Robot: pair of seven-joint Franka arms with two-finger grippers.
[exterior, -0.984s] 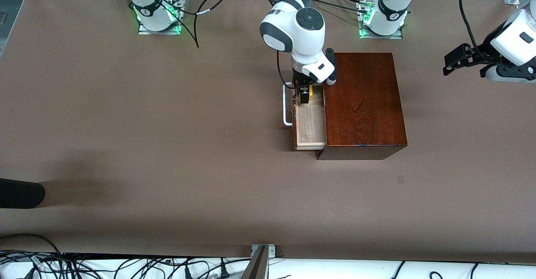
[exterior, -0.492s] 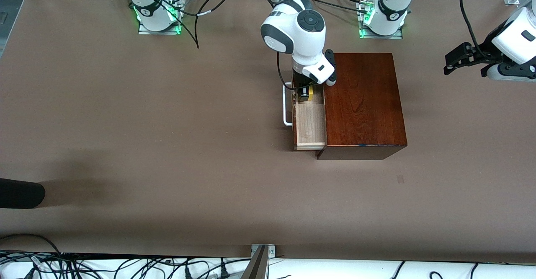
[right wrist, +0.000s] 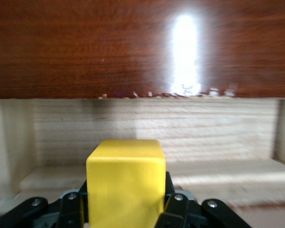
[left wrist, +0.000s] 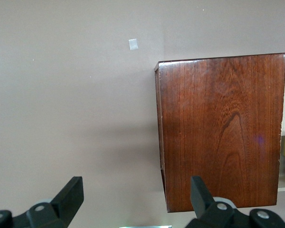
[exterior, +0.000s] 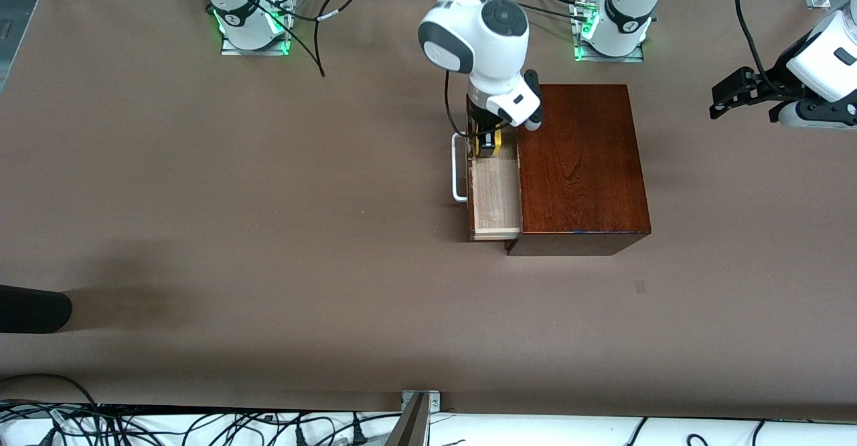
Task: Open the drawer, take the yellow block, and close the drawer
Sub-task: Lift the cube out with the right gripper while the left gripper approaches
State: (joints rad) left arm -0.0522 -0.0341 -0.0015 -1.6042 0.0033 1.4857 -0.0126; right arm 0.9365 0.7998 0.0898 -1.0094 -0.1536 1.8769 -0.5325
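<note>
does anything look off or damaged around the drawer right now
The dark wood edge beside the open drawer is chipped. The drawer sits open and square in the wooden box, and the right hand holds the yellow block level over it. The left hand waits open.

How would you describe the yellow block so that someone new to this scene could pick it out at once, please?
Find the glossy mahogany box on the table; its pale wooden drawer stands pulled out toward the right arm's end. Over the drawer's end farthest from the front camera, the right gripper grips the yellow block, the only bright yellow thing among browns.
</note>
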